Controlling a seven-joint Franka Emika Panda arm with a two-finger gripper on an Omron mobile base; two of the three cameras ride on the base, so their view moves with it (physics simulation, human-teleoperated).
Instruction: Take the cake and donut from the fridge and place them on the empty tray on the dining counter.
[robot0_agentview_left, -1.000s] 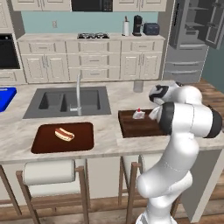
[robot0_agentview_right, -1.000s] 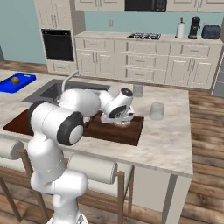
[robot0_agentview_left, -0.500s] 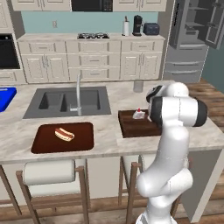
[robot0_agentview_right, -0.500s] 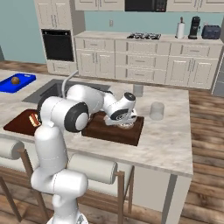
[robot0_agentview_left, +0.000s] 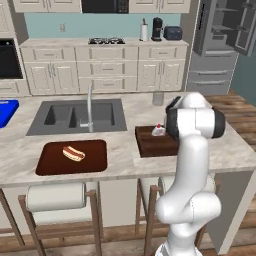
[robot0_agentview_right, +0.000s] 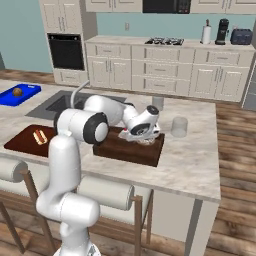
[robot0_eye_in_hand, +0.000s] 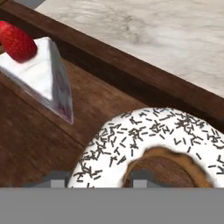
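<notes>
Both goodies sit in the tray (robot0_eye_in_hand: 131, 83) on the dining counter (robot0_agentview_right: 190, 160): cake (robot0_eye_in_hand: 41, 74) and donut (robot0_eye_in_hand: 148, 140). Gripper (robot0_agentview_right: 145, 136) looks clamped on the donut's ring, one fingertip (robot0_eye_in_hand: 141, 178) through the hole. Hand view shows sprinkles; left base view shows the fridge (robot0_agentview_left: 222, 45).

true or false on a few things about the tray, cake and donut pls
1. The cake lies inside the dark tray. True.
2. The donut has plain pink icing. False: white icing with dark sprinkles.
3. The hot dog shares the cake's tray. False: it sits on a separate flat tray by the sink.
4. The tool is low over the donut. True.
5. The cake is topped with something red. True.
</notes>
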